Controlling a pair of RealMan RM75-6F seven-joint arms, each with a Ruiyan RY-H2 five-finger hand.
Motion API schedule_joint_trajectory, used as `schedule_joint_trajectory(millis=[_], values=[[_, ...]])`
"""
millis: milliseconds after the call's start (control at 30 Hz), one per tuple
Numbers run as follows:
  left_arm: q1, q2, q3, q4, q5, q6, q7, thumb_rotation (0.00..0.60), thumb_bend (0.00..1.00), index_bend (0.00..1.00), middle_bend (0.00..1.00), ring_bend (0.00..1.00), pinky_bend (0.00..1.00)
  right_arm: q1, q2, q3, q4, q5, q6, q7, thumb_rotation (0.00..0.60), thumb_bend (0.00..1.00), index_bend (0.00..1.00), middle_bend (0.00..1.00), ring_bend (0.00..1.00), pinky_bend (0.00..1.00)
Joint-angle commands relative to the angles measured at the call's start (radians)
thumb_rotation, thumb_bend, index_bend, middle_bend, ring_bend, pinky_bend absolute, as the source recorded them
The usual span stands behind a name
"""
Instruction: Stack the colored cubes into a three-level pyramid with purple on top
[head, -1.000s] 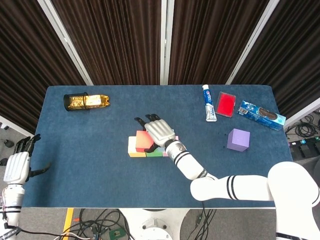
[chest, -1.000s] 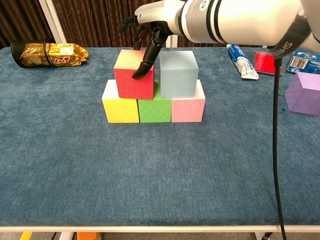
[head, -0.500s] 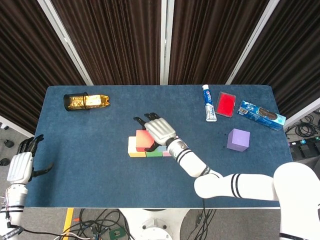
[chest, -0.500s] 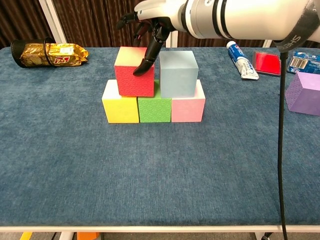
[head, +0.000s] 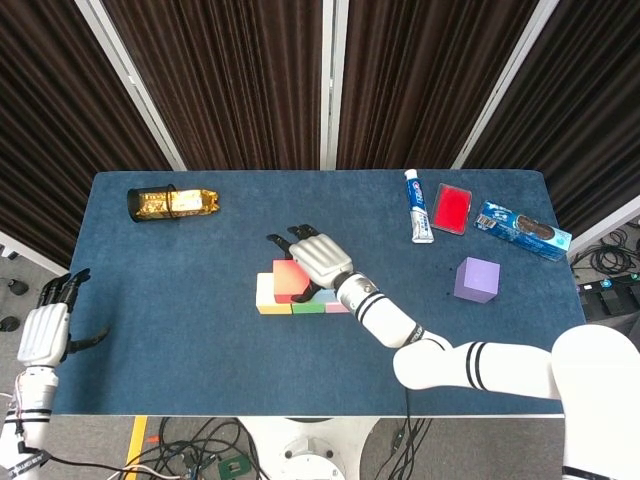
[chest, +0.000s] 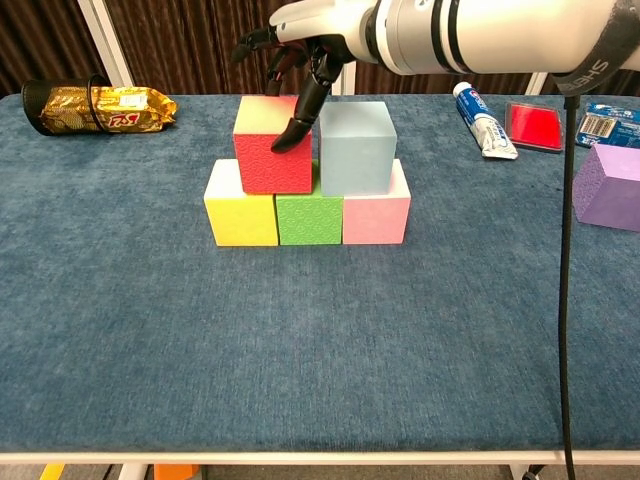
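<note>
Our right hand (chest: 300, 45) presses a dark fingertip on the red cube (chest: 271, 144), gripping it. That cube sits beside the light blue cube (chest: 356, 147) on the yellow, green, pink row. The purple cube (chest: 608, 186) lies well apart. Our left hand (head: 45, 332) hangs loosely spread, empty.

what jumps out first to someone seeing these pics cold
Mid-table stands a half-built pyramid: yellow cube, green cube and pink cube in a row, with the red cube and pale blue cube on top. The right hand reaches over it, a fingertip touching the red cube. The purple cube sits alone at the right.
</note>
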Motion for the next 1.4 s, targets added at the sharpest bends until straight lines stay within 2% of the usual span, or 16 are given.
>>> schedule_joint_trajectory(millis=[33, 1400], values=[[-0.002, -0.002, -0.003, 0.001, 0.002, -0.004, 0.004, 0.6, 0.22, 0.08, 0.14, 0.03, 0.04, 0.0, 0.003, -0.004, 0.001, 0.0, -0.001, 0.002, 0.6, 0.12, 0.0, 0.47, 0.03, 0.0], [-0.022, 0.021, -0.027, -0.013, 0.022, -0.032, 0.041, 0.6, 0.22, 0.08, 0.14, 0.03, 0.04, 0.028, 0.009, -0.03, 0.017, 0.021, -0.029, 0.027, 0.6, 0.13, 0.0, 0.47, 0.03, 0.0]])
